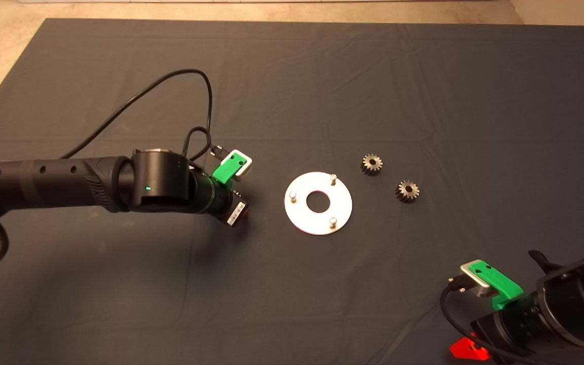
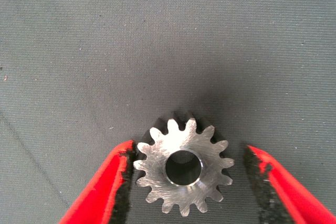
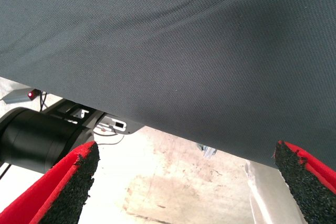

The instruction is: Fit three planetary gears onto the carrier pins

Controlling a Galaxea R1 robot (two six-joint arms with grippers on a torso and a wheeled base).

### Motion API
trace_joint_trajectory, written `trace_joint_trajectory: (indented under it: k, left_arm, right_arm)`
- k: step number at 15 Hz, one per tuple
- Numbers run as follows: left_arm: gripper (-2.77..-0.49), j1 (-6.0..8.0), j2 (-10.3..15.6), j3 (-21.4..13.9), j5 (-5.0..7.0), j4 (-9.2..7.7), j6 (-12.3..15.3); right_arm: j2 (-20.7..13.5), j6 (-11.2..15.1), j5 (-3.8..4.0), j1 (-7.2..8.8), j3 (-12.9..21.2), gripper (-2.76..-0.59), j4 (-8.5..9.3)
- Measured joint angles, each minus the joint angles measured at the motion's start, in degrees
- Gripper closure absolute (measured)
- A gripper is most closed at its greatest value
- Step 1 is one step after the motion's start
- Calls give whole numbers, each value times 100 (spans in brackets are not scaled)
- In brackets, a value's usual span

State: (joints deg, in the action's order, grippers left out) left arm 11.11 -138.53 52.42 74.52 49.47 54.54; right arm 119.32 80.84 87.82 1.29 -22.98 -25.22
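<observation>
A silver planetary gear lies flat on the mat between the fingers of my left gripper. One pad touches its teeth and the other stands a small gap away, so the gripper is open. From above, the left gripper hangs just left of the carrier disc and hides that gear. All three carrier pins stand bare on the disc. Two more planetary gears lie on the mat right of the disc. My right gripper is parked open at the lower right.
The left arm's black cable loops over the mat behind the wrist. In the right wrist view the mat's edge shows, with bare floor and a black robot part beyond.
</observation>
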Motion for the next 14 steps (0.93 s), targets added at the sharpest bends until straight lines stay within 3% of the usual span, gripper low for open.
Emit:
trace_joint_trajectory:
  k: [5, 14]
  left_arm:
    - [-111, 0, 30, 0, 1, 15, -60]
    - [-95, 0, 83, 0, -90, 15, -83]
  right_arm:
    - [-33, -2, 0, 0, 0, -250, 0]
    - [-80, 0, 1, 35, 0, -250, 0]
